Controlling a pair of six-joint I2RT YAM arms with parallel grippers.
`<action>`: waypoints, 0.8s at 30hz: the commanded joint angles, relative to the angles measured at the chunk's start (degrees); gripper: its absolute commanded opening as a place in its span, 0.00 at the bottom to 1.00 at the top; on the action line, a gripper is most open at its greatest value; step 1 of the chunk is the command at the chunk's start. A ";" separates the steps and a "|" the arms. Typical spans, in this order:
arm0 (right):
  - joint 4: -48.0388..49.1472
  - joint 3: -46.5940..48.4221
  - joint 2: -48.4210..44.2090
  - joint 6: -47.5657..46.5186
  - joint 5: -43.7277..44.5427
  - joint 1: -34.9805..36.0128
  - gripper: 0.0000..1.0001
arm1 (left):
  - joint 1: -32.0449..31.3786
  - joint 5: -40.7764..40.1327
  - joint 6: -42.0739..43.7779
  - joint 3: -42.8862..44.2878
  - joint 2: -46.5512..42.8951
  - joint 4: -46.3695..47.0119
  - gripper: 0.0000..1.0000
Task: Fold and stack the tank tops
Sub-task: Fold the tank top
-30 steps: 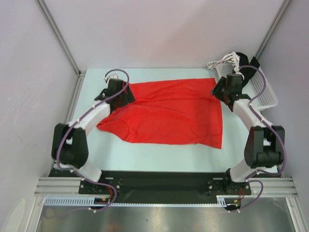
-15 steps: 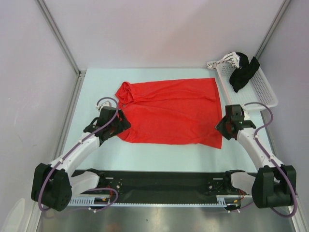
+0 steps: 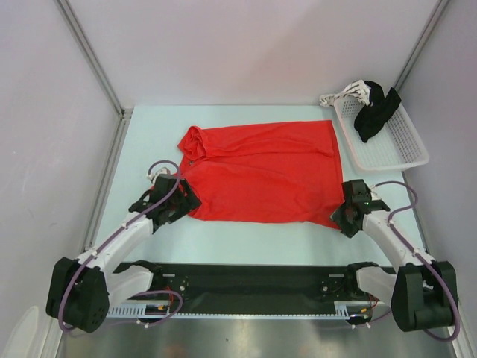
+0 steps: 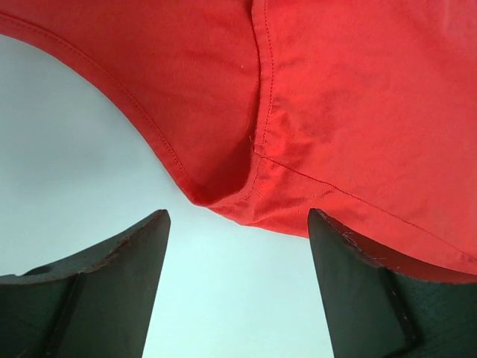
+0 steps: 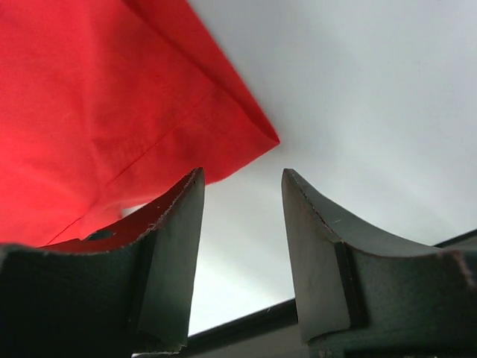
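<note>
Right now the bright red thin-fabric tank top (image 3: 261,171) is lying flat on the pale table (image 3: 246,242), right beside the white plastic mesh basket (image 3: 406,153), with its far-left shoulder bunching into a small lump. The left gripper (image 3: 179,200) is hovering at the near-left armhole seam, jaws standing wide and holding nothing. The right gripper (image 3: 349,216) is sitting at the near-right hem corner, jaws about half apart and likewise empty.

The risk is sitting in the pinch. The left jaws are facing a doubled seam and may be catching only the upper layer, while the right corner is lying just ahead of the fingertips, so a closing there could be slipping off the point and skewing the fold.

Compared with a second ago, both arms are no longer reaching over the far edge, and the garment's left side is lying narrower.
</note>
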 commanded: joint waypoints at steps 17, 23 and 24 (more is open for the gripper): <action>2.03 -3.77 -1.05 5.27 9.89 -2.77 0.00 | -1.05 1.26 -3.12 -0.46 8.05 7.16 0.65; 0.35 -4.48 -5.73 3.95 10.42 -3.82 0.00 | -1.76 0.73 -1.27 1.74 14.73 9.45 0.48; 0.35 -4.48 -5.56 3.78 10.51 -3.82 0.00 | -2.46 0.47 -1.18 2.44 15.53 9.45 0.47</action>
